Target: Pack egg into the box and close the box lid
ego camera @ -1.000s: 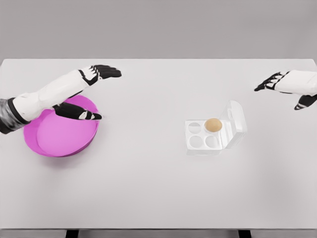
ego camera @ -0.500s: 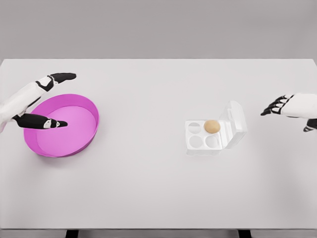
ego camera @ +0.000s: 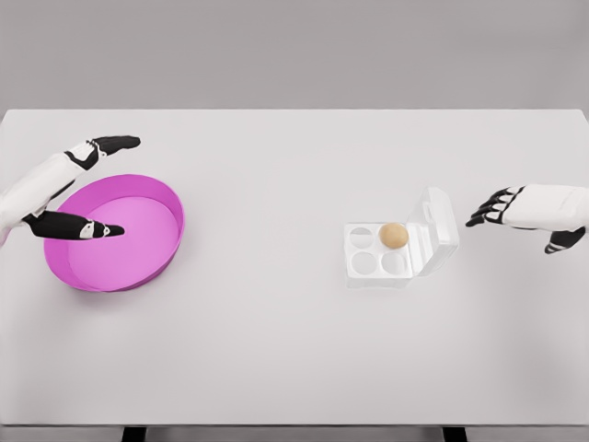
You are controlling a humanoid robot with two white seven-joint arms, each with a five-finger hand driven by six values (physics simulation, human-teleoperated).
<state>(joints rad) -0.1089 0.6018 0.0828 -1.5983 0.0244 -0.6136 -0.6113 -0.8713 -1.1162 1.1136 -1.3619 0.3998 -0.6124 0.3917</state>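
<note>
A brown egg (ego camera: 394, 235) sits in the back right cup of a white four-cup egg box (ego camera: 377, 255). The box's clear lid (ego camera: 437, 226) stands up, open, on its right side. My right hand (ego camera: 504, 211) hovers just right of the lid, fingers spread and pointing toward it, holding nothing. My left hand (ego camera: 81, 189) is at the far left over the pink bowl (ego camera: 120, 232), fingers spread, with nothing in it.
The pink bowl holds nothing and lies at the left of the white table (ego camera: 276, 350). The table's front edge runs along the bottom of the view.
My left arm pulled back to the left from over the bowl. My right hand dropped lower and then moved left toward the box's lid. Egg and box did not move.
</note>
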